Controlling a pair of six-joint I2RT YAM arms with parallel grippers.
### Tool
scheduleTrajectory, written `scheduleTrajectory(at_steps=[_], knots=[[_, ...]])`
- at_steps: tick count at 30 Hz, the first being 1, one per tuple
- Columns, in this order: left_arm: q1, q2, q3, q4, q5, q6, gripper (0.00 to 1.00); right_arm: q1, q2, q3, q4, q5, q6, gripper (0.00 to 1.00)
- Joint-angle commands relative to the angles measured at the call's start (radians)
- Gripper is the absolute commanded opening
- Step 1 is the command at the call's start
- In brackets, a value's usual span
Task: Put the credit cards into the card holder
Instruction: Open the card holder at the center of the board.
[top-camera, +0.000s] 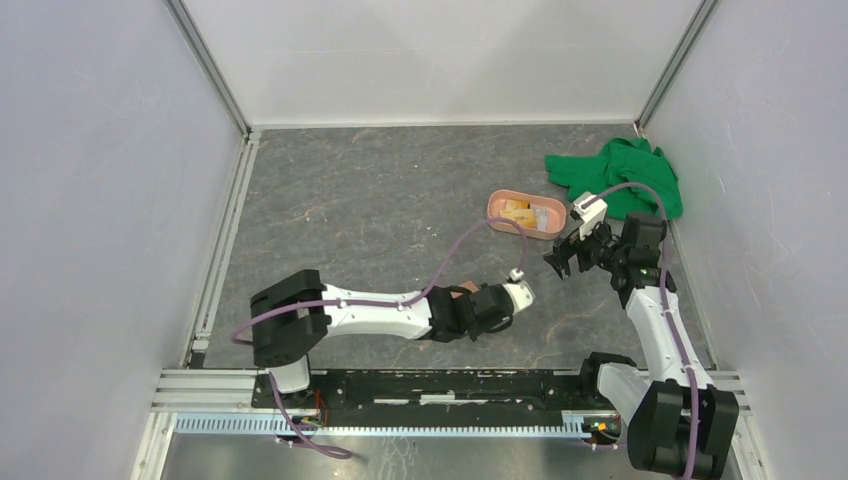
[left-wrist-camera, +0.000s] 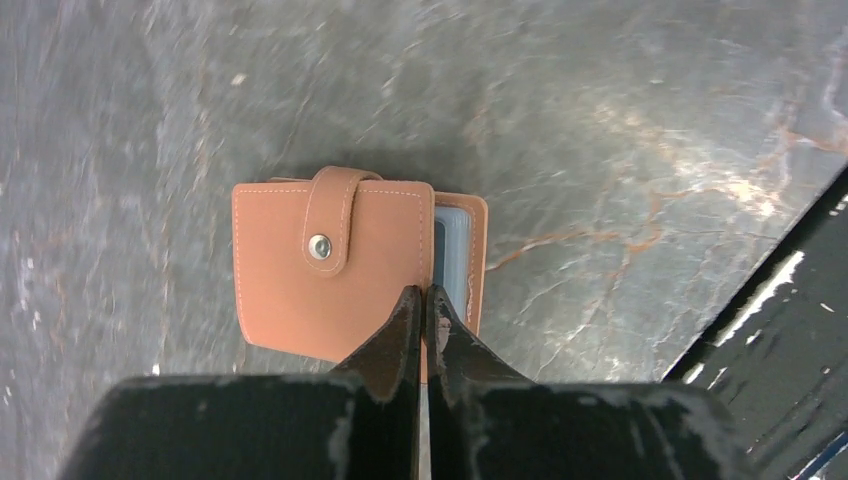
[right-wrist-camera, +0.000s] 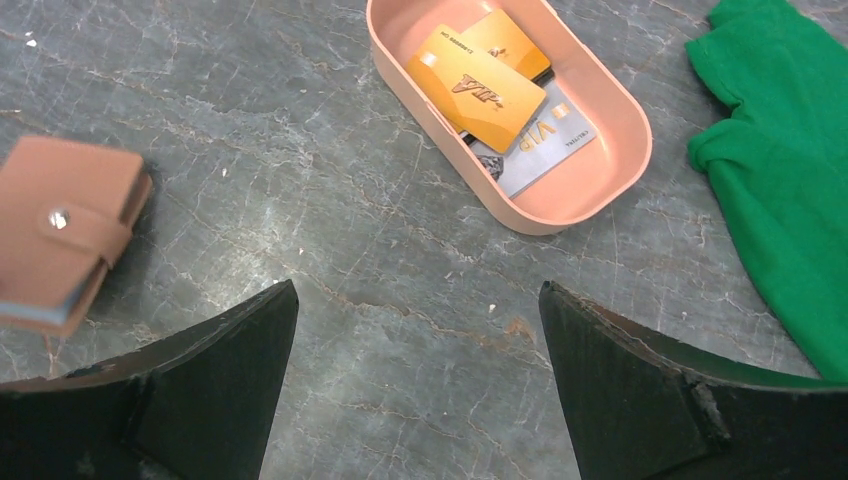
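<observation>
Near surface's near edge, centre: left gripper (left-wrist-camera: 422, 300) clenched empty just above card holder (left-wrist-camera: 290, 290) edge, snap tab fastened. Toward right edge: credit cards (right-wrist-camera: 478, 85) stacked in pink oval tray (right-wrist-camera: 540, 222), green cloth (right-wrist-camera: 780, 200) beside it. Right gripper (right-wrist-camera: 417, 290) hovers released, empty, by tray's near right corner.

Both wrist views onto card holder (left-wrist-camera: 290, 300)

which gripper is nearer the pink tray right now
Right. The right gripper hovers just short of the pink tray, jaws open; the left gripper is farther back, jaws shut over the card holder.
</observation>
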Motion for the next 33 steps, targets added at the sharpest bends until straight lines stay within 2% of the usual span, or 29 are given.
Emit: scheduleTrajectory(at_steps=[1,5,8,13,14,16,18,20,23,25,27,28,29,33], knots=[[-0.046,0.042,0.038,0.17,-0.031,0.212,0.11,-0.029,-0.016,0.02,0.048,-0.01,0.046,0.98],[-0.075,0.005,0.022,0.188,-0.093,0.162,0.44,-0.04,-0.009,0.02,0.042,-0.036,0.045,0.98],[-0.076,-0.111,-0.056,0.27,-0.096,0.08,0.61,-0.04,-0.001,0.018,0.027,-0.079,0.021,0.98],[-0.063,-0.366,-0.253,0.449,-0.171,-0.115,0.98,-0.02,0.001,-0.004,-0.04,-0.329,-0.11,0.98],[-0.044,-0.408,-0.297,0.476,-0.156,-0.178,0.99,0.005,-0.004,-0.01,-0.05,-0.353,-0.147,0.98],[0.021,-0.494,-0.386,0.532,-0.042,-0.315,1.0,0.077,-0.022,-0.026,-0.065,-0.366,-0.225,0.98],[0.106,-0.537,-0.476,0.608,0.103,-0.469,1.0,0.178,-0.037,-0.043,-0.083,-0.356,-0.329,0.98],[0.178,-0.576,-0.553,0.656,0.167,-0.621,1.0,0.259,-0.032,-0.043,-0.143,-0.376,-0.455,0.97],[0.221,-0.62,-0.654,0.709,0.161,-0.749,0.98,0.374,0.033,0.01,-0.251,-0.365,-0.593,0.91],[0.224,-0.639,-0.695,0.709,0.124,-0.781,0.96,0.506,0.067,0.027,-0.2,-0.253,-0.553,0.84],[0.223,-0.649,-0.709,0.675,0.083,-0.812,0.93,0.61,0.091,0.036,-0.144,-0.125,-0.532,0.83],[0.223,-0.65,-0.71,0.658,0.068,-0.821,0.88,0.647,0.11,0.045,-0.125,-0.078,-0.536,0.83],[0.223,-0.649,-0.707,0.639,0.055,-0.829,0.84,0.665,0.128,0.057,-0.108,-0.058,-0.533,0.82],[0.223,-0.627,-0.721,0.638,0.041,-0.894,0.74,0.723,0.237,0.138,-0.132,-0.023,-0.483,0.65]])
